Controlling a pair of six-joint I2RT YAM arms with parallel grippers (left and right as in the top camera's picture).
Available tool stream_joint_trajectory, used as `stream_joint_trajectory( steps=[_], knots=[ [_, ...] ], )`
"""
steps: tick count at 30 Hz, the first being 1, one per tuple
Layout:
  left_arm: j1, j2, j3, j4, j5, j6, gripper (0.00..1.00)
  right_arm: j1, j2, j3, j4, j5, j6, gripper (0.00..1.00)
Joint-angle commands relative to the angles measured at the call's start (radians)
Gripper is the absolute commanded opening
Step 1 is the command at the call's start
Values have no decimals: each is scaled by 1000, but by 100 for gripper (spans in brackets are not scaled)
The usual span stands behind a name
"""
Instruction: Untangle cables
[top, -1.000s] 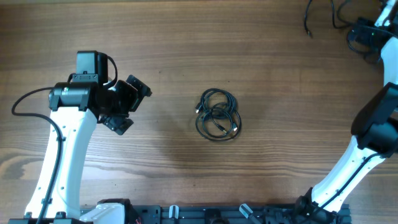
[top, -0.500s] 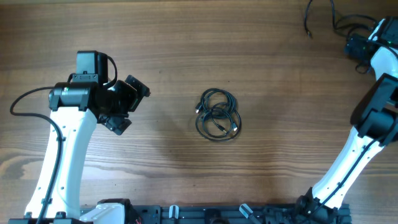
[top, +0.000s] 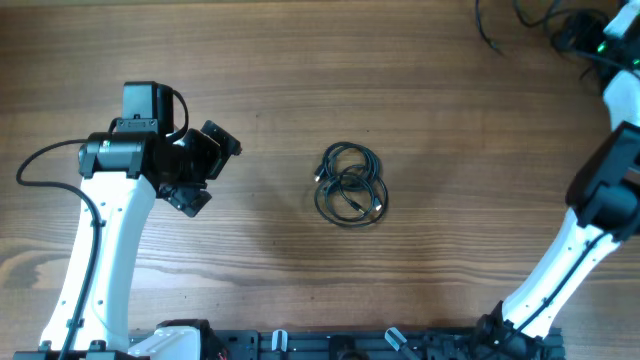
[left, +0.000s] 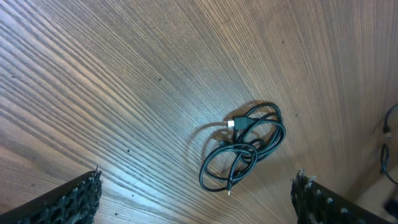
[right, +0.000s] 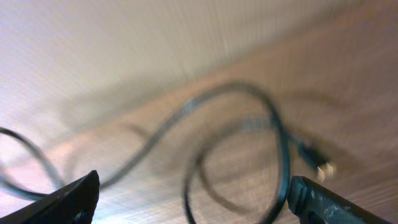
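Note:
A small looped tangle of thin black cables (top: 350, 183) lies near the table's middle; it also shows in the left wrist view (left: 245, 146) with a plug end poking out. My left gripper (top: 205, 165) is open and empty, well left of the tangle, and its fingers (left: 199, 205) frame the wood below the tangle. My right gripper (top: 568, 36) is at the far right corner, open (right: 193, 199), above a separate curling black cable (right: 249, 143) that looks blurred, with a plug end at the right. Part of that strand (top: 487, 38) shows at the top edge of the overhead view.
The wooden table (top: 300, 80) fills the view. The left arm's white links (top: 100, 250) stand at front left, the right arm's (top: 580, 250) at front right. A black rail (top: 350, 345) runs along the near edge.
My right arm has moved farther toward the far right corner. The loose strand there has shifted up and left. The left arm and the tangle have not moved.

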Motion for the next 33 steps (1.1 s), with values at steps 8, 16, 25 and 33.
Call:
stream_joint_trajectory(
  steps=[8,16,25,33],
  knots=[
    [1,2,0,-19,-17,6,100,3,-401,4,-460,112,21,100],
    [1,2,0,-71,-17,154,100,66,-422,3,-1204,-463,-24,100],
    [1,2,0,-166,-5,320,100,347,-563,3,-1420,-453,-135,100],
    [1,2,0,-163,-5,285,100,579,-882,-16,-1488,-84,105,100]
  ],
)
